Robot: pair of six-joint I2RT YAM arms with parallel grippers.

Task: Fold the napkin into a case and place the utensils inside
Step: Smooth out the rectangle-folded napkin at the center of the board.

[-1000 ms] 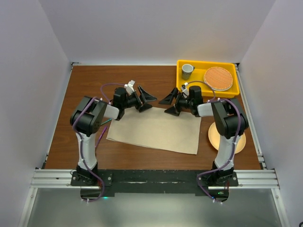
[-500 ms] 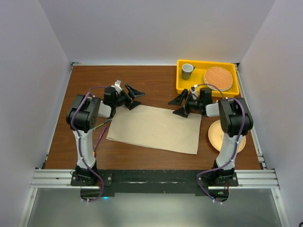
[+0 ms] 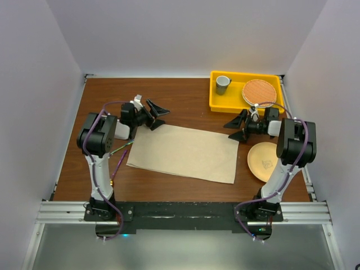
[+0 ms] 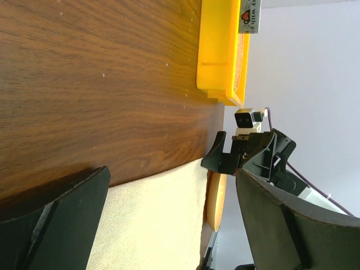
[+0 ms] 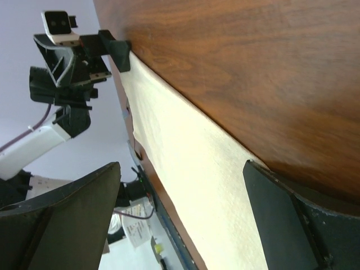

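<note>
The left tool (image 3: pixel 158 115) and right tool (image 3: pixel 238 127) are hovering released, gripping nothing, at the napkin's (image 3: pixel 185 153) far corners; uneven pinching risks dragging the napkin askew.

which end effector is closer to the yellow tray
Right. The right end effector hovers just in front of the yellow tray; the left end effector is well off to its left, by the far-left corner of the napkin.

We are seeing a brown wood table (image 3: pixel 185 98). A tan napkin (image 3: pixel 183 153) is lying flat in its middle. A yellow tray (image 3: pixel 225 106) is sitting at the far right. A peach plate (image 3: pixel 256 157) is resting just right of the napkin.
</note>
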